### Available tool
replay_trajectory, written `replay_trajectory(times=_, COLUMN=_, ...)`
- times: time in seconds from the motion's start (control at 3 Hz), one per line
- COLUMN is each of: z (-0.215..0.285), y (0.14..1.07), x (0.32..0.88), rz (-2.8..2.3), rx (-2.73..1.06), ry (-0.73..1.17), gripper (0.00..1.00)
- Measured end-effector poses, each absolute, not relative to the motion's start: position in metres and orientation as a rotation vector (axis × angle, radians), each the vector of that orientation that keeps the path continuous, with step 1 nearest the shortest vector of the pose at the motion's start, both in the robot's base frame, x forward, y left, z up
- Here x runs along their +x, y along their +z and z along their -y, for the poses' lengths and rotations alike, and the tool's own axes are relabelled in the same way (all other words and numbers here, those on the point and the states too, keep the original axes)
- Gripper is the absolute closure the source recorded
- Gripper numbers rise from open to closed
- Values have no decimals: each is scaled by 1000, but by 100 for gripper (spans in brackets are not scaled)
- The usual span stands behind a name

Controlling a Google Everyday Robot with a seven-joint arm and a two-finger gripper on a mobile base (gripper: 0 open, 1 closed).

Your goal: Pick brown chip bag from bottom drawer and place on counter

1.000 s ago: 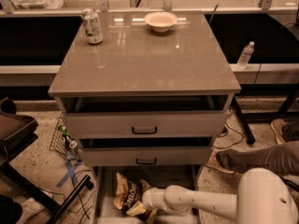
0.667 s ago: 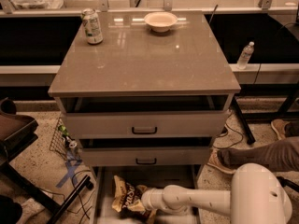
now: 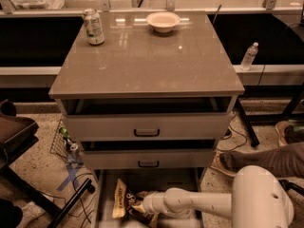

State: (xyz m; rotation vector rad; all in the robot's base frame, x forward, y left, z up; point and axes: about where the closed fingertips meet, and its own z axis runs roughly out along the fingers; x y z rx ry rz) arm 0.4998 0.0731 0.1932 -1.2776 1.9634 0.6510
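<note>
The brown chip bag (image 3: 122, 199) lies in the open bottom drawer (image 3: 164, 179), at its front left, tan edge to the left and dark front to the right. My gripper (image 3: 138, 206) reaches in from the right on the white arm (image 3: 199, 204) and is against the bag's right side, low over the drawer floor. The counter (image 3: 142, 63) is the glossy grey-brown top of the cabinet, above and behind the drawer.
A white bowl (image 3: 163, 21) and a drink can (image 3: 93, 26) stand at the counter's far edge. Two upper drawers (image 3: 146, 126) with black handles are slightly open above the bag. A water bottle (image 3: 249, 56) stands to the right. A person's leg (image 3: 266, 158) is beside the cabinet on the right.
My arm has reached a little further left into the drawer, and the bag has shifted slightly left with it.
</note>
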Motion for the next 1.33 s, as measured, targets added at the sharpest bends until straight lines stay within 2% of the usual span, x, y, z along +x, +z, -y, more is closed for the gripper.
replay_trajectory(times=0.33, z=-74, y=193, x=499, rz=-1962, rx=-1280, ry=653, gripper=100)
replay_trajectory(times=1.0, z=-74, y=221, x=496, rz=-1974, rx=-1274, ry=627, gripper=100)
replay_trajectory(times=1.33, z=-65, y=276, x=491, rz=-1959, rx=-1259, ry=639, gripper=100)
